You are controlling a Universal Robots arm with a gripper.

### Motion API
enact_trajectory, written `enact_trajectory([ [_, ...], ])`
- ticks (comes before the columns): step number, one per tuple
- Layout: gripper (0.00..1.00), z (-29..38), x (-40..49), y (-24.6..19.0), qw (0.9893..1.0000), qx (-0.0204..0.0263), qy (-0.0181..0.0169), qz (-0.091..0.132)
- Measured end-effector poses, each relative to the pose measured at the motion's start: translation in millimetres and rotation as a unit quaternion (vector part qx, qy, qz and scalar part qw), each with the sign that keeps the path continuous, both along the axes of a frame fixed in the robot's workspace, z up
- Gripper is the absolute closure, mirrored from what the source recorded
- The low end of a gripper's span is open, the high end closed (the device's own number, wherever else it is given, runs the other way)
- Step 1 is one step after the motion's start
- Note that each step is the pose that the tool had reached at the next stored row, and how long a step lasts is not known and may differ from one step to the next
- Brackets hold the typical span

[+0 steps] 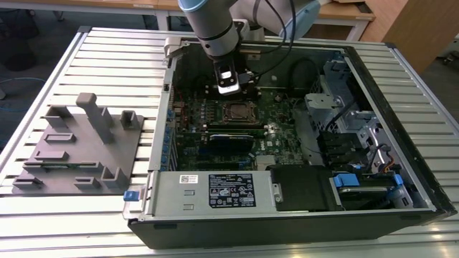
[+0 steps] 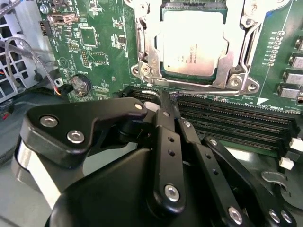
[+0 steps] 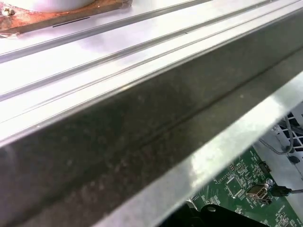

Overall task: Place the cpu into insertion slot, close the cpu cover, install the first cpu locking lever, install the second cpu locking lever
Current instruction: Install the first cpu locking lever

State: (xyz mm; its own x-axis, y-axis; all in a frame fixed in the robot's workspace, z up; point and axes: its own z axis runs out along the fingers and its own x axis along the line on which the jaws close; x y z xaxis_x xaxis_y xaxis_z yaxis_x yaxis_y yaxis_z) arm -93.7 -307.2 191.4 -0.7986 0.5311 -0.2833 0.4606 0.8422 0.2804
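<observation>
- Nearest in the exterior view lies the grey power supply box [image 1: 215,191] with its label, along the near wall of the open computer case [image 1: 401,212], which lies on a slatted metal table [image 1: 107,48].
- On the exterior view's left, close beside the case, a grey plastic fixture tray [image 1: 75,148] with upright posts rests on the table.
- Farther in, the green circuit board [image 1: 208,140] fills the case floor; long black memory slots [image 2: 236,120] run just beside the socket in the second wrist view.
- The cpu [image 2: 191,45] sits flat inside the insertion slot [image 2: 142,35], its dull silver top facing up.
- The cpu cover [image 2: 239,40] lies down around the chip, its square window framing the metal top.
- A thin wire locking lever [image 2: 203,86] runs along the socket edge that faces the memory slots.
- The gripper [image 2: 166,100] hangs just above that edge of the socket, its black fingers [image 2: 166,137] pressed together with nothing between them; the tips are at the lever, though contact cannot be told.
- In the exterior view the gripper [image 1: 229,88] is on the far side of the socket, under the grey arm [image 1: 212,24].
</observation>
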Motion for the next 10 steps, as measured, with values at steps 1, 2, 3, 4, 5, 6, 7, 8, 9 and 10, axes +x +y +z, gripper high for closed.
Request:
enact_trajectory([
  [1,0.90,0.0,0.0,0.0,1.0000,0.0000,0.0001,0.000],
  [2,0.90,0.0,0.0,0.0,1.0000,-0.0001,0.0001,0.000],
  [3,0.90,-0.1,-0.1,-0.1,1.0000,-0.0002,0.0002,0.000],
  [4,0.90,-0.4,-0.1,-0.1,1.0000,-0.0001,0.0002,0.000],
  [5,0.90,-0.6,-0.1,-0.1,1.0000,-0.0001,0.0001,0.000],
  [6,0.90,-0.9,-0.1,-0.2,1.0000,-0.0001,0.0001,0.000],
  [7,0.90,-1.2,-0.1,-0.3,1.0000,-0.0001,0.0001,0.000],
  [8,0.90,-1.6,0.0,-0.3,1.0000,-0.0001,0.0000,0.000],
  [9,0.90,-1.9,-0.1,-0.4,1.0000,-0.0001,0.0000,0.000],
  [10,0.90,-2.2,-0.1,-0.4,1.0000,-0.0001,0.0000,0.000],
])
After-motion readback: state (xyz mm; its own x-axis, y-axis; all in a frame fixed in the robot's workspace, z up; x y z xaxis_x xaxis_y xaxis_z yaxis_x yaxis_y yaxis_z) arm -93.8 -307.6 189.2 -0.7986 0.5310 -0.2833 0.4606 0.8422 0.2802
